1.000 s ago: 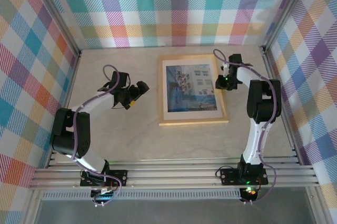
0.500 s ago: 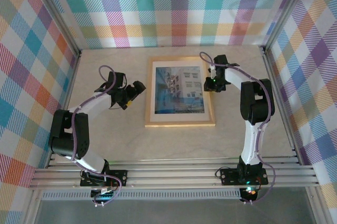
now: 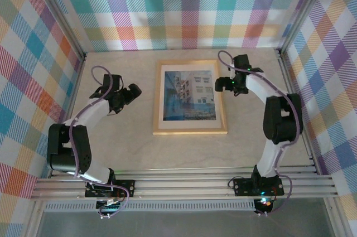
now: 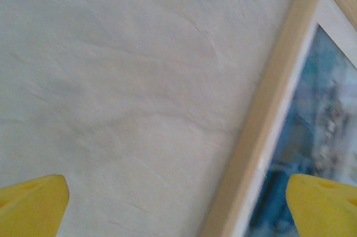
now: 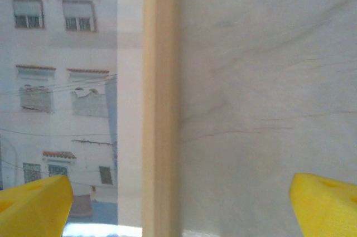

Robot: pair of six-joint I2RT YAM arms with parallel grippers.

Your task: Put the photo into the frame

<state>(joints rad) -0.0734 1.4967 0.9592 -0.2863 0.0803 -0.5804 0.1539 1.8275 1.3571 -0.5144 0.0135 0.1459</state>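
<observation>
Left claw [image 3: 133, 91]: yellow fingertips [image 4: 33, 203] are seen set wide apart in the wrist view. Only the tips are shown, the rest being cut off by the lower edge. From above, the claw is seen over bare bench [image 3: 111, 136], near the left rail of the frame [image 3: 189, 131] but apart from it.

Right claw [image 3: 219, 85]: tips are likewise set apart and are cut off at both lower corners of its wrist view. The frame's right rail is seen running between them. From above, the claw is placed at that rail, in its far half. There is no contact with the wood, the fingers being held above it.

The frame is laid flat in the middle of the bench, top rail near the far edge. The photo [image 3: 189, 95] is seen inside it, ringed by a white mat border [image 3: 162, 95]. In the left wrist view the print is blurred to blue smears. In the right wrist view pale buildings, windows and wires are made out.

The bench is enclosed by checked walls [image 3: 189, 8] at the far edge and both sides.
</observation>
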